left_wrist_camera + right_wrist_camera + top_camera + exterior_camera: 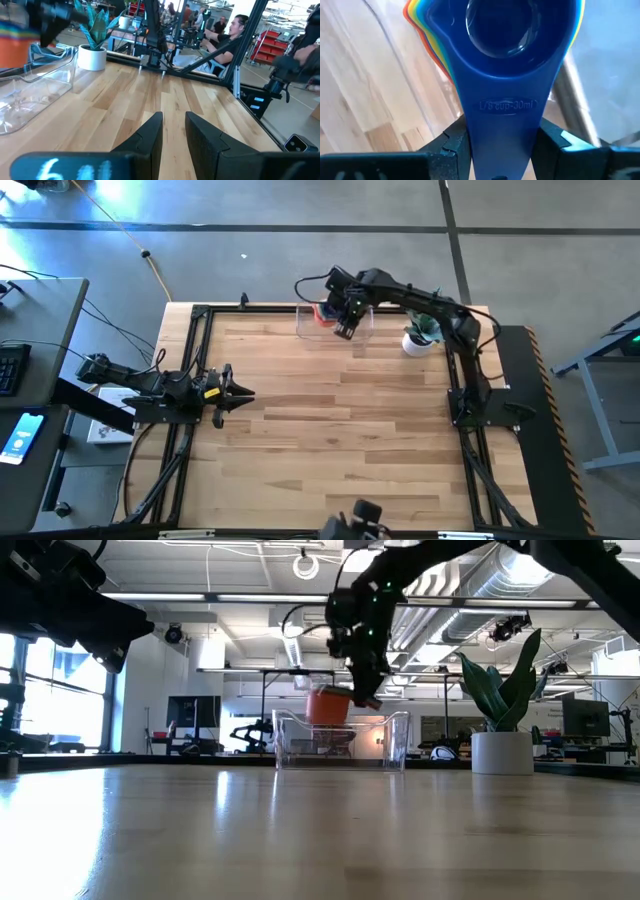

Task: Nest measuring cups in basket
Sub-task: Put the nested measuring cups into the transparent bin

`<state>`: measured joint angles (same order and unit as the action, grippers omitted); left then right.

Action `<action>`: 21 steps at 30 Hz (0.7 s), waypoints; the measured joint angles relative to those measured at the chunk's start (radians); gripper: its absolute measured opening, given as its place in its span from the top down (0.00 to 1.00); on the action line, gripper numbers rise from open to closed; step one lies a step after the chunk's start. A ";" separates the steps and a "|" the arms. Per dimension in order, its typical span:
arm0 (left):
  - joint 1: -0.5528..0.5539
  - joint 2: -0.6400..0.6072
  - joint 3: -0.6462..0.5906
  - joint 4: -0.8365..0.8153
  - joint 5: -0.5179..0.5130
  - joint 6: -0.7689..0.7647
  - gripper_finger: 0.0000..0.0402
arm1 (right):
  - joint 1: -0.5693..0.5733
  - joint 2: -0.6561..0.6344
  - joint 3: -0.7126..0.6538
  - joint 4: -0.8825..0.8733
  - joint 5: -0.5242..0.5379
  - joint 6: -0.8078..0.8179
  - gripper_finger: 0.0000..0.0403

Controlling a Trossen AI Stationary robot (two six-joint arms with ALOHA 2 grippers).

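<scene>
The measuring cups [502, 30] sit nested in one stack, with a blue cup on top and yellow, orange and red rims showing beneath. In the low view the stack's orange underside [327, 706] dips just inside the clear basket [340, 740] at the table's far edge. My right gripper [345, 330] is shut on the stack, over the basket [335, 323]. My left gripper [240, 395] waits open near the table's left edge, its fingers [150, 137] touching nothing. My right gripper pinches the flat handles of the nested cups between its two fingers, one on each side edge of the blue top handle [502, 130]. The fingers [452, 142] point down across the handle. The stack hangs clear of the basket floor, roughly level, bowls out to one side of the fingertips.
A white plant pot [416, 342] with a green plant stands on the table just right of the basket, close to the right arm. Bare wooden tabletop [340, 430] stretches between the two arms. People sit at desks beyond the table in the left wrist view.
</scene>
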<state>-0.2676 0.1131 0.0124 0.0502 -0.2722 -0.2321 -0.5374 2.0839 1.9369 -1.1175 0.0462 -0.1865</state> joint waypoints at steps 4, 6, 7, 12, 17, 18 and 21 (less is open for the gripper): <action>0.000 0.000 0.000 0.000 0.000 0.000 0.82 | -0.014 0.070 0.000 0.001 -0.007 -0.025 0.68; 0.000 0.000 0.000 0.000 0.000 0.000 0.82 | -0.022 0.099 0.000 -0.001 -0.026 -0.040 0.68; 0.000 0.000 0.000 0.000 0.000 0.000 0.82 | -0.026 0.111 0.000 -0.004 -0.035 -0.045 0.68; 0.000 0.000 0.000 0.000 0.000 0.000 0.82 | -0.033 0.137 0.000 -0.003 -0.065 -0.058 0.67; 0.000 0.000 0.000 0.000 0.000 0.000 0.82 | -0.034 0.137 0.000 -0.002 -0.055 -0.058 0.64; 0.000 0.000 0.000 0.000 0.000 0.000 0.82 | -0.036 0.137 0.000 -0.003 -0.058 -0.058 0.64; 0.000 0.000 0.000 0.000 0.000 0.000 0.82 | -0.039 0.137 0.000 -0.004 -0.063 -0.058 0.63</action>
<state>-0.2679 0.1131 0.0124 0.0501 -0.2722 -0.2321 -0.5762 2.2208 1.9369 -1.1217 -0.0168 -0.2447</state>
